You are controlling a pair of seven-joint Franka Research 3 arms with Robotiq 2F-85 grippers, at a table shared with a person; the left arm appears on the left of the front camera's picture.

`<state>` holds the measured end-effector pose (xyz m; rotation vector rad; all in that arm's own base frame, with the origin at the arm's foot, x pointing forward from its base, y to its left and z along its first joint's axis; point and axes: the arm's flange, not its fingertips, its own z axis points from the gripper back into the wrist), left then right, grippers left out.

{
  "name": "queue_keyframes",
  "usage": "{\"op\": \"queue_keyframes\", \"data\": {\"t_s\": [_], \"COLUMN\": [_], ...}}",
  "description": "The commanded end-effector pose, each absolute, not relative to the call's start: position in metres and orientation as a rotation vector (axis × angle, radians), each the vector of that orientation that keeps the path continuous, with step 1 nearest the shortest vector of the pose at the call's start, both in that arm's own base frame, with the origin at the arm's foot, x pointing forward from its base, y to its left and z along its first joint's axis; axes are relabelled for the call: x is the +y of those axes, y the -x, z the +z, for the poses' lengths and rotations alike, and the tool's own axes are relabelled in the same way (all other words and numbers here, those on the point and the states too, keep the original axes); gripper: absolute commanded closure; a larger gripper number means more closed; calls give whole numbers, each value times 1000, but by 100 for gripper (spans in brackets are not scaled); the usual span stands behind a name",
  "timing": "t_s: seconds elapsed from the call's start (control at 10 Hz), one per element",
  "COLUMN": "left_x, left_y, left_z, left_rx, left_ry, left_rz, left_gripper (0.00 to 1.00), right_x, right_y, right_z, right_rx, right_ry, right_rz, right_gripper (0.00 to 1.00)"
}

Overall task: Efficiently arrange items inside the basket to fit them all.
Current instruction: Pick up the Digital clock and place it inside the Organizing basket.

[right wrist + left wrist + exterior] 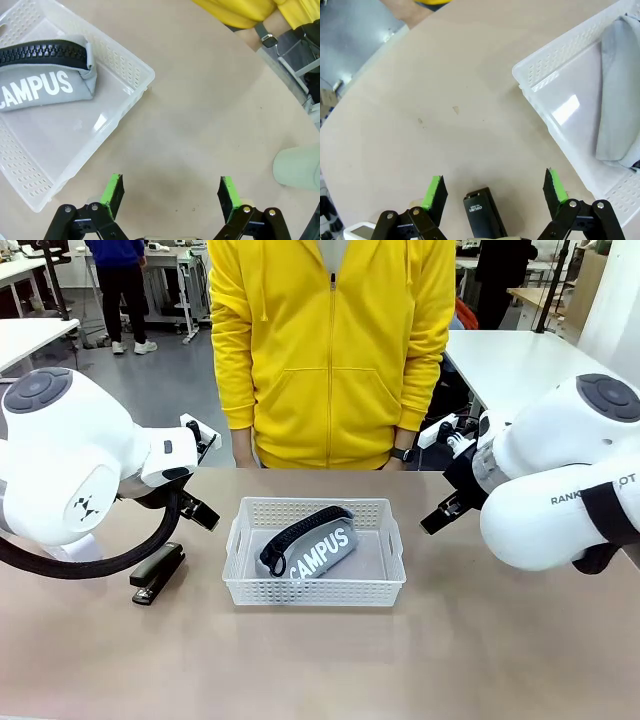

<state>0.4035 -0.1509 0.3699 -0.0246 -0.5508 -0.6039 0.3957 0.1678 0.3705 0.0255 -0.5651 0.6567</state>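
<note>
While the near part of the bench [320, 670] lay bare, the black stapler [158, 573] rested flat on it to the robot's left, just beside the basket's short end but not touching it. In the left wrist view the left gripper [494, 189] hung over that stapler [482, 215] with its green pads spread wide. One pad stood on each side of the stapler's end, and neither touched it.

The white basket [313, 590] sat at the middle of the bench, its long side towards the robot. Inside it the grey pouch [310, 550] lay aslant, with the "CAMPUS" lettering facing up and the black strap along its far edge. It filled the left and middle of the basket floor, and the right end of the floor was bare.

In its own wrist view the right gripper [170, 192] hovered above open bench just off the basket's corner [125, 65], its pads likewise parted and holding nothing. The pale green cup [299, 167] stood at that view's right edge, well apart from the basket.

Across the bench, a person [330, 350] in a yellow zip hoodie stood at the far edge, with a dark watch [265, 36] on one wrist.
</note>
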Motion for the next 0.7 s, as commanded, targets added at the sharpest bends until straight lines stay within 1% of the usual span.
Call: {"op": "queue_keyframes", "data": {"t_s": [0.0, 0.6], "left_x": [-151, -151], "left_y": [-403, -403], "left_z": [370, 370], "left_rx": [-551, -551], "left_ry": [24, 24], "left_rz": [-605, -605], "left_gripper": [0, 0], "right_x": [168, 168], "right_y": [-396, -396], "right_z": [371, 371], "right_rx": [-565, -565], "right_ry": [-26, -26], "right_rz": [656, 656], "right_gripper": [0, 0]}}
